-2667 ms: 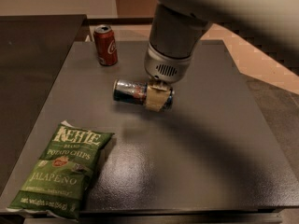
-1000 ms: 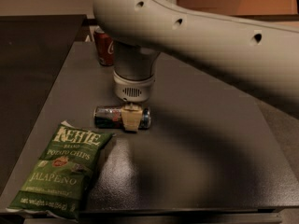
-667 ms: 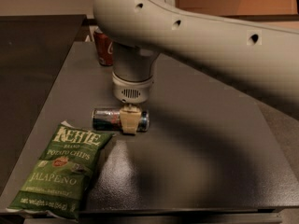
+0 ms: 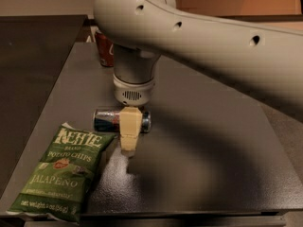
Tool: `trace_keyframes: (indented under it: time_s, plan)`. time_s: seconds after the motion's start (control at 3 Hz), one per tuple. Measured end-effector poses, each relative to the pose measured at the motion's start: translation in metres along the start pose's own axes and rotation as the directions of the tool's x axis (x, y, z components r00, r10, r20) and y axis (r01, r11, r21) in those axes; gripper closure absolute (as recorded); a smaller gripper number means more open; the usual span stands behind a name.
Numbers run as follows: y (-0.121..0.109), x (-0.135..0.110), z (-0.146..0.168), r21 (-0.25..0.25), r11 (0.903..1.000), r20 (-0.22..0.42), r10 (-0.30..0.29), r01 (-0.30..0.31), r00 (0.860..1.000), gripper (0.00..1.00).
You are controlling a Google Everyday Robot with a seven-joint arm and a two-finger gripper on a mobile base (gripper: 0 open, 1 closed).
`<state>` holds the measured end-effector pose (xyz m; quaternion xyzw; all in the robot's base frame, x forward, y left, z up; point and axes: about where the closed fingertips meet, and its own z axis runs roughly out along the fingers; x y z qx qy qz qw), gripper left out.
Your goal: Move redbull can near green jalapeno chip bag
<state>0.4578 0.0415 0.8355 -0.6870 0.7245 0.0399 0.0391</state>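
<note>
Compared with the earliest frame, the end effector [image 4: 129, 138] and the redbull can [image 4: 106, 120] it carried have travelled from the middle of the worktop [image 4: 203, 150] leftward and toward the front edge, ending much closer to the green jalapeno chip bag [image 4: 59, 171]; over the last second their position has hardly changed. The end effector now hangs straight down from the thick pale arm [image 4: 213, 41], which sweeps in from the right and fills the upper part of the view. It is open across the middle of the redbull can: one cream-coloured finger [image 4: 130, 126] crosses the near side of the can, with its tip reaching lower than the can in the view, and the opposite finger is hidden behind the can. The can lies on its side, its long axis running left to right, with the dark blue body showing to the left of the finger and a silver end showing to the right. It rests on the worktop. The chip bag lies flat at the front left corner of the worktop, its lettering facing up, and its upper right corner sits just below and left of the can, close to it but not touching. A red cola can [image 4: 105, 51] stands upright near the back left, well apart from the bag and partly hidden by the arm.
</note>
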Motion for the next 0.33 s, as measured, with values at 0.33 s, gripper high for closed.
trace_keyframes:
  time_s: [0.33]
  plan:
    - [0.0, 0.0, 0.0, 0.0, 1.0, 0.0, 0.0, 0.0, 1.0, 0.0]
